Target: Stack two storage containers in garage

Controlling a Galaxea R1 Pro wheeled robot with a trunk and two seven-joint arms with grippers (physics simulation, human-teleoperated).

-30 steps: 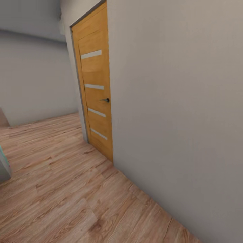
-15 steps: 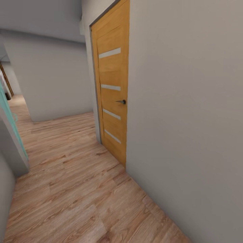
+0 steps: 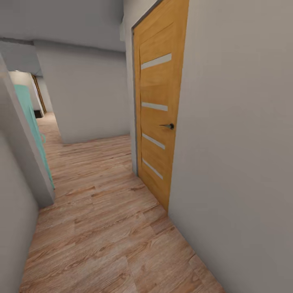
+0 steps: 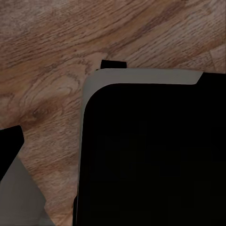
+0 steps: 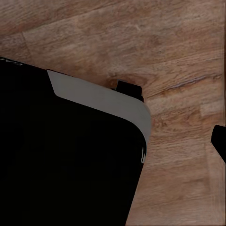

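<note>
In a corridor, in transit | 2 storage containers: nowhere in these pictures, so direction from the fingers, long axis and nearer arm cannot be judged | fingers of both arms: spread or pressed together, cannot tell | surroundings: wood-plank floor (image 3: 101,228), closed orange door (image 3: 158,122) in the right-hand wall (image 3: 240,142), teal panel (image 3: 30,122) at left, passage running ahead.

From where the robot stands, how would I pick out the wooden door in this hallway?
Follow the pale grey wall on the right of the wood-plank floor. Set into it is the door, closed, honey-orange wood. Four slim pale horizontal strips and a small dark handle mark it apart from the teal door opposite.
</note>
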